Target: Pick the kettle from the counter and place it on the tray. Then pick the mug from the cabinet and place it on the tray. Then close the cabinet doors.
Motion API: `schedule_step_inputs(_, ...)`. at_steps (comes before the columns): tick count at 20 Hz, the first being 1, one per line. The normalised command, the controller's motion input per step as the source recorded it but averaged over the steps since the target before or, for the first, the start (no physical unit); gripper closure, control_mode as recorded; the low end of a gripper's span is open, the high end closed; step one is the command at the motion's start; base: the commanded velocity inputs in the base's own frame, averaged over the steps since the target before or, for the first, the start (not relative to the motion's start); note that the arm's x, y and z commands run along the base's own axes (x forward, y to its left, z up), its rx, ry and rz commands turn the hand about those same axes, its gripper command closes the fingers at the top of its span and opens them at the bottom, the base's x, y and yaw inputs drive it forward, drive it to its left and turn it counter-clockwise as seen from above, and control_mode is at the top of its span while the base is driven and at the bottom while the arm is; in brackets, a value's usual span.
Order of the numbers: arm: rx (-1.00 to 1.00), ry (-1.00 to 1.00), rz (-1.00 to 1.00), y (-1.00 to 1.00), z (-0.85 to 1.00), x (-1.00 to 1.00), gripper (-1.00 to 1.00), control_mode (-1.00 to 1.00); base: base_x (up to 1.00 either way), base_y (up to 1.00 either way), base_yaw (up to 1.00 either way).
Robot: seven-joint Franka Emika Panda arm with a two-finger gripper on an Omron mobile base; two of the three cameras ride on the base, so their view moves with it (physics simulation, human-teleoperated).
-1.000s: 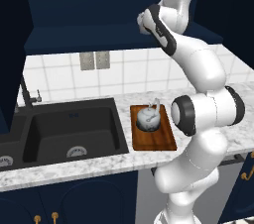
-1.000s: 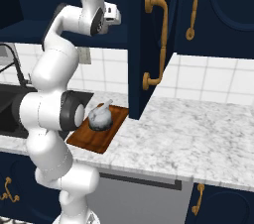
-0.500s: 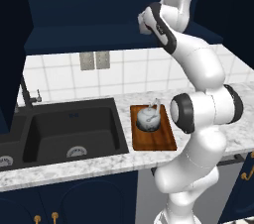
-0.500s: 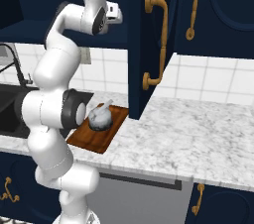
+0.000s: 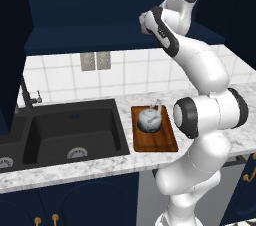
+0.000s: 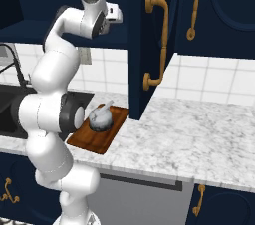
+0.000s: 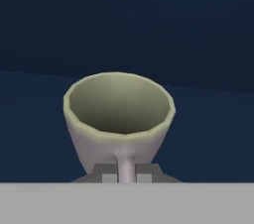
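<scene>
Mug (image 7: 119, 119) sits on the cabinet shelf (image 7: 39, 119), handle at six o'clock between our claw (image 7: 126, 175) tips. We cannot tell if they're clenched on it. Light, stiff, probably slippery; hold the handle.

The counter (image 5: 100, 162) carries the tray (image 5: 156, 142) beside the sink (image 5: 65, 135) — the cabinet (image 7: 208, 134) shelf bears 1 mug (image 7: 119, 119).

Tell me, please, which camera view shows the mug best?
The hand view: the mug sits close and upright on the dark cabinet shelf, rim, inside and handle all visible. In both base views the arm reaches into the cabinet and I cannot make it out.
</scene>
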Motion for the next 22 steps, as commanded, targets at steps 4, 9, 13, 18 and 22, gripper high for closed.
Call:
schedule_step_inputs(4,0.00,0.00,0.00,0.00,0.00,-0.13,1.00,-1.00,0.00,0.00,0.00)
schedule_step_inputs(9,0.00,-0.06,0.02,-0.04,0.00,-0.96,1.00,-1.00,0.00,0.00,0.00)
schedule_step_inputs(13,0.00,-0.10,0.12,-0.08,0.00,-1.00,1.00,-1.00,0.00,0.00,0.00)
schedule_step_inputs(18,-0.03,0.04,0.39,0.00,-0.18,-1.00,1.00,-1.00,0.00,0.00,0.00)
schedule_step_inputs(22,0.00,0.06,0.44,0.01,-0.54,-1.00,1.00,-1.00,0.00,0.00,0.00)
